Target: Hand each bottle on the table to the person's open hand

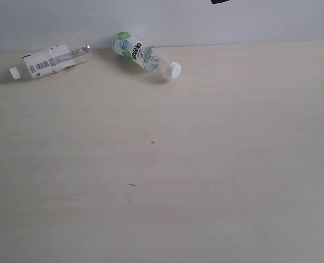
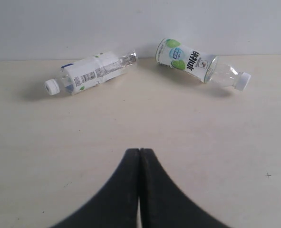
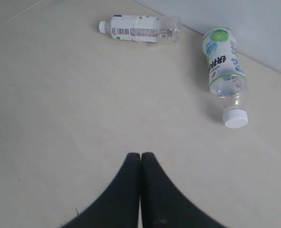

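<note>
Since neither arm holds anything, this entry turns on how the bottles lie from the wall [image 1: 233,22].

Left gripper [image 2: 139,153]: fingers pressed together with nothing between them, hanging over bare table [image 1: 216,175] well out from the wall. Right gripper [image 3: 140,156]: the same, closed and empty, also well out from the wall.

Only two bottles show in any view.
- Barcode-label bottle [image 1: 49,61]: on its side near the foot of the wall. Its long axis runs nearly along the wall with a slight skew. White cap at the end away from its neighbour, base toward it.
- Green-label bottle [image 1: 135,48]: on its side with its base at the foot of the wall. Its long axis slants out from the wall, so the white cap points onto open table.
- The two bases are near each other but apart.

Both bottles lie ahead of both grippers, toward the wall. Judgement: the barcode-label bottle sits along the wall on the left arm's side, so the left arm is nearer to it. The green-label bottle turns its cap end toward the right gripper, so the right arm looks better placed for it. Either gripper must open first, then close across the body, square to the long axis.

Person's open hand: not in any view, so the handover spot cannot be placed
</note>
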Robot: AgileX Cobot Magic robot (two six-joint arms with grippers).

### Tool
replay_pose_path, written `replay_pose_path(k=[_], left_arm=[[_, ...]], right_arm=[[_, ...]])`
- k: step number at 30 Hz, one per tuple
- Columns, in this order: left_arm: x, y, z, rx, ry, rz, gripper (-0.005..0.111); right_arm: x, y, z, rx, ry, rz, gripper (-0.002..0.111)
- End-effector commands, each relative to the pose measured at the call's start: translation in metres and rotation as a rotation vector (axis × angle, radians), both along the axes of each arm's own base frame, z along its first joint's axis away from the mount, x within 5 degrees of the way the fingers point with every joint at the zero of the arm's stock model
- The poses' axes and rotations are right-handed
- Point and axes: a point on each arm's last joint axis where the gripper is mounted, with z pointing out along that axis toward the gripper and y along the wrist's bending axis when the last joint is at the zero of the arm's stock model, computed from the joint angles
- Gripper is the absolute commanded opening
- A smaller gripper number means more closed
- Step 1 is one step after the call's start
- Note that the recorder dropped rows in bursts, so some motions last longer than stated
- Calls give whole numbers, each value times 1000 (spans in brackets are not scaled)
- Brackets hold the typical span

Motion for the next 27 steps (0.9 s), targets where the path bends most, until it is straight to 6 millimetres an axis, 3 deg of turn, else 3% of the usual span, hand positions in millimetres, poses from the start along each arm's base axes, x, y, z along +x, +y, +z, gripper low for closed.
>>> replay_pose_path(k=[1,19,27], left_arm=[[-1,0,-1,0,1,-2,0],[-1,0,-1,0,1,-2,0],[-1,0,-1,1,0,0,0]], right_arm=[[1,-1,0,9,-9,-10,0],[19,5,-18,21,27,-50,0],[70,16,-31,19,-22,-183,0]])
